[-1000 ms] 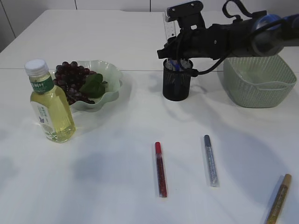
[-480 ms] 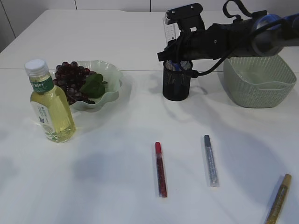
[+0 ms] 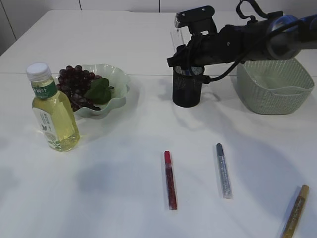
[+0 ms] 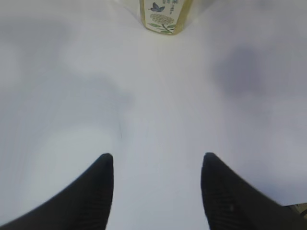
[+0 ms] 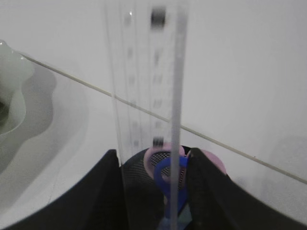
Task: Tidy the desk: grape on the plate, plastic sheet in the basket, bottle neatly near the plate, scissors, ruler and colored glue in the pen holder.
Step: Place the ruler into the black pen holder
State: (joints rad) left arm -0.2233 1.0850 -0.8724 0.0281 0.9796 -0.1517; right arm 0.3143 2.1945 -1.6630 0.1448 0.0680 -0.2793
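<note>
Toward the far right of the table: a black mesh pen holder, with a clear ruler standing upright in it and rising well above the rim. Beside the ruler in the same holder, scissors with blue and pink handle loops.

Hovering at the holder's mouth: the right gripper, reaching in from the right edge. In the right wrist view, black fingers flanking the ruler on both sides, just above the pen holder. Cannot tell whether pinching the ruler or merely bracketing it.

Just right of the holder, near the far right corner: a pale green basket.

Toward the far left: a wavy green plate holding dark grapes with a leaf. Just in front of it, nearer the left edge, upright: a bottle of yellow drink with a white cap.

Lying flat toward the near edge, apart from one another: a red glitter glue pen, a silver one and, at the near right corner, a gold one.

Left gripper only in its own wrist view: spread wide over bare tabletop, nothing between the fingers, the bottle's base well ahead.
</note>
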